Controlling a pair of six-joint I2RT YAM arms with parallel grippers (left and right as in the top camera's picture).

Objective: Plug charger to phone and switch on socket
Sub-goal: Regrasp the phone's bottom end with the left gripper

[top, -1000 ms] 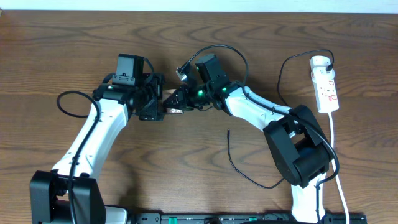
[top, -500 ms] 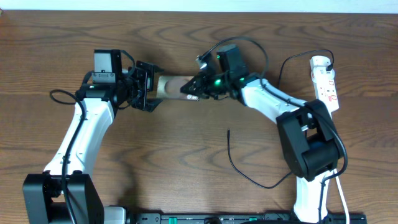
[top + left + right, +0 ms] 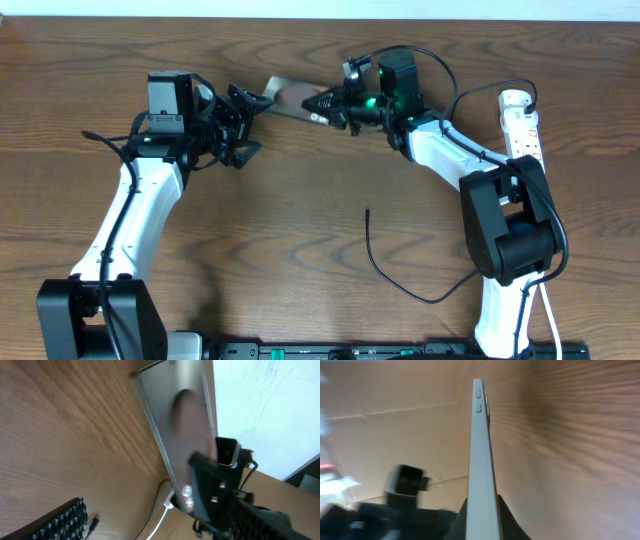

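Trouble on the table would start with grip: your right claw pinches the phone by one end, tilted on edge — it could pivot or slip. Your left claw hangs spread just beside it; the charger lies unheld, well apart.

Both arms reached toward the far edge of the tabletop. The left gripper faced right, its fingers spread apart and empty. The right gripper pointed left, fingers clamped on the phone.
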